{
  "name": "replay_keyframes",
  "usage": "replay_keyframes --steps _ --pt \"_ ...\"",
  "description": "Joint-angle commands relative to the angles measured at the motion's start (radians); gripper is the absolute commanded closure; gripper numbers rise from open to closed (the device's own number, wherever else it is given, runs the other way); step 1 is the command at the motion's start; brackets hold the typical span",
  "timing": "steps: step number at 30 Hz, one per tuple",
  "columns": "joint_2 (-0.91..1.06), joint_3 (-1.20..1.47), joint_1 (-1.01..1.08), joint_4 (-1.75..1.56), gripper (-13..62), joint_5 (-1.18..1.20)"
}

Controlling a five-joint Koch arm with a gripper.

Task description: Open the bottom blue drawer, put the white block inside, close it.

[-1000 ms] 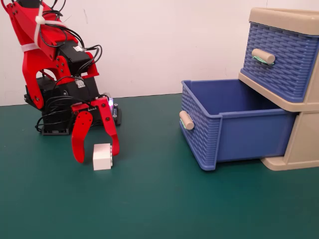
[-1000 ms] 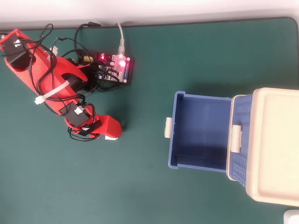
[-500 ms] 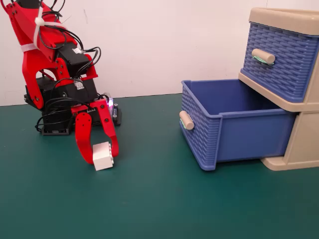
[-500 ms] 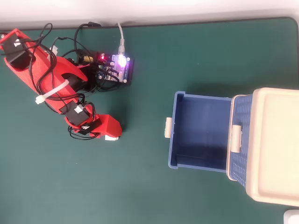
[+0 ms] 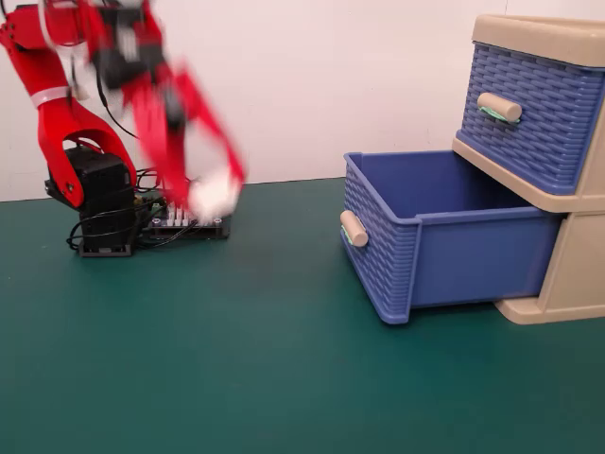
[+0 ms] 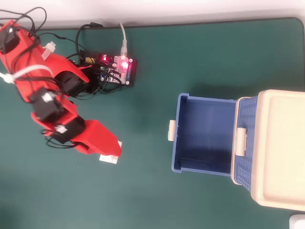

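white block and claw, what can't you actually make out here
- Fixed view: the claw and white block are motion-blurred, so the block's seams and tilt are lost.
- Overhead view: the claw covers most of the block; only an edge shows.
- Bottom blue drawer: its rear lies under the beige frame.

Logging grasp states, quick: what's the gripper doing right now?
Gripper: shut on the white block, lifted clear of the table; motion-blurred in the fixed view.

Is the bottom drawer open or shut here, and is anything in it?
Open and empty: the bottom drawer sticks well out of the beige frame, and the overhead view shows only its bare blue floor.
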Motion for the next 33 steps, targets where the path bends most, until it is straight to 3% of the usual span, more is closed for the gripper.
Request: replay_keyframes --steps 1,9,15,16,20,22,25,28,33 --pt "-0.097 -0.216 -0.112 0.14 57.7 0.236" --pt "-0.647 -0.996 -0.43 0.308 57.5 0.495" --pt "-0.853 -1.127 -0.523 0.35 57.0 0.497" --pt "-0.877 -1.131 -0.538 0.347 53.3 0.5" --pt "-0.908 -1.132 -0.549 0.307 26.6 0.546" --pt "-0.907 -1.131 -0.551 0.298 20.2 0.58" --pt "-0.888 -1.132 -0.549 0.305 15.5 0.588" --pt "-0.804 -1.12 -0.545 0.344 15.3 0.586" --pt "-0.606 -1.12 -0.538 0.695 15.5 0.508"
